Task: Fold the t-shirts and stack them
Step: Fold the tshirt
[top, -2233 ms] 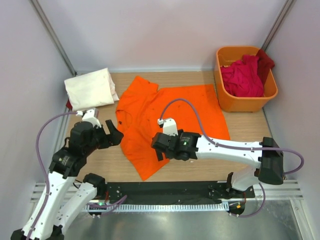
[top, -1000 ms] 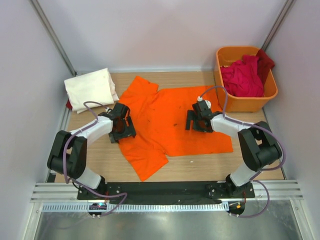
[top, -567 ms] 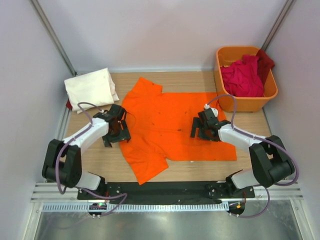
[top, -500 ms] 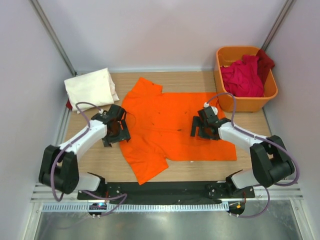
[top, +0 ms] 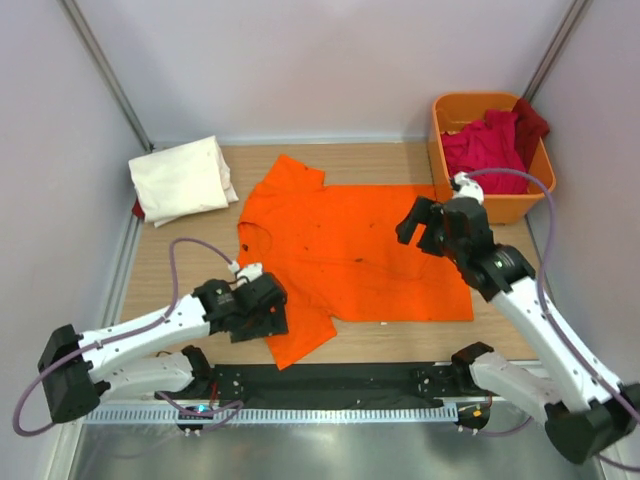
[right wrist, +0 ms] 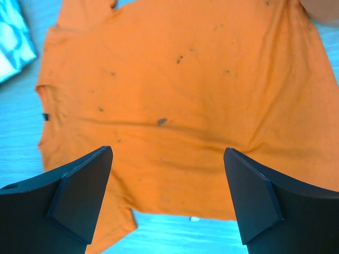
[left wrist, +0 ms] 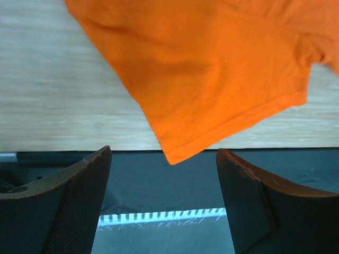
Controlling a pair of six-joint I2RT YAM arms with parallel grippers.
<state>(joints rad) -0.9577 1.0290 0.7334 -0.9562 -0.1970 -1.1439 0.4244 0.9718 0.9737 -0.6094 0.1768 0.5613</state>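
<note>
Orange t-shirt point(top: 350, 255): we see it spread flat in the middle of the table point(top: 200, 280), one sleeve at the near edge.
Left gripper point(left wrist: 163, 159): fingers apart and empty, low over that sleeve's corner.
Right gripper point(right wrist: 168, 153): fingers apart and empty, raised above the shirt's right side.
Cream t-shirt point(top: 182, 178): folded, far left.
Crimson t-shirts point(top: 485, 150): we find them heaped in the orange tub point(top: 445, 195).

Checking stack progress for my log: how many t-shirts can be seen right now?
4: orange t-shirt spread flat mid-table; cream t-shirt folded at the far left; crimson t-shirt and dark red t-shirt heaped in the tub. More may be buried there.
</note>
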